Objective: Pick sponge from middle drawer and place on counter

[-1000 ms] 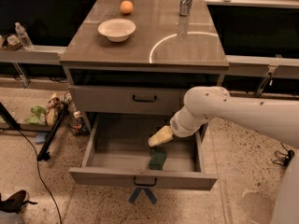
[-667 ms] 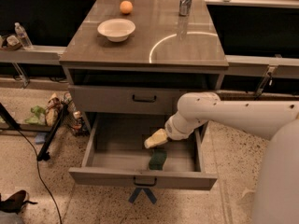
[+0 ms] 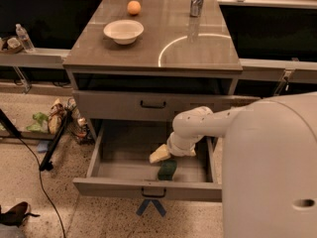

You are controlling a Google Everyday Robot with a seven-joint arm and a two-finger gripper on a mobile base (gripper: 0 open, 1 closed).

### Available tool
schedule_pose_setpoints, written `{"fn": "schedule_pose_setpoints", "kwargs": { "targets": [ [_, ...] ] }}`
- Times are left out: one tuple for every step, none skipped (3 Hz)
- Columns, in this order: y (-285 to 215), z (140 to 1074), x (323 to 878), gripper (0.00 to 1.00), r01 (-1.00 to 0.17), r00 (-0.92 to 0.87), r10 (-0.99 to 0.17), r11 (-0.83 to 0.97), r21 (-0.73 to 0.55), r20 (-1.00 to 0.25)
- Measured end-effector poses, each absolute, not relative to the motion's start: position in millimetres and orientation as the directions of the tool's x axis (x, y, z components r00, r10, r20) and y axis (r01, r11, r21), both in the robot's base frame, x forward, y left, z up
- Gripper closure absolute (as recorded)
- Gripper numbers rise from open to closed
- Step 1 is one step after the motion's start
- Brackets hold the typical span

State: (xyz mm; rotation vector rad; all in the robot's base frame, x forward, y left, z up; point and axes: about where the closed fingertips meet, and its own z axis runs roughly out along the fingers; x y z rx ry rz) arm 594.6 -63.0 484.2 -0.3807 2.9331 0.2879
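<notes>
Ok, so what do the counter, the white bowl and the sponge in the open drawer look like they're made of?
The counter: glossy grey-brown, likely laminate or polished stone; it mirrors a curved light streak. The white bowl: smooth, matte, maybe ceramic or plastic. The sponge: dark green top, looks like soft scrub foam. The pincer hangs inside the middle drawer, just beside the sponge.

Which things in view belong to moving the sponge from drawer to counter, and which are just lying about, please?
For the job: small dark green rectangular sponge; open wide grey middle drawer holding it; glossy grey-brown counter; pale end effector, inside the drawer beside the sponge.
Lying about: round white bowl and orange ball-like fruit on the counter; clear plastic bottle.
</notes>
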Motion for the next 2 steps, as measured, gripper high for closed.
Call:
{"fn": "schedule_pose_setpoints", "kwargs": {
  "targets": [
    [-51.2,441.1,600.5,0.00,-0.186,-0.976,-0.169,0.974,0.127,-0.137],
    [-40.2,416.6,607.6,0.00,-0.149,-0.984,-0.138,0.985,0.090,-0.111]
  ]
}}
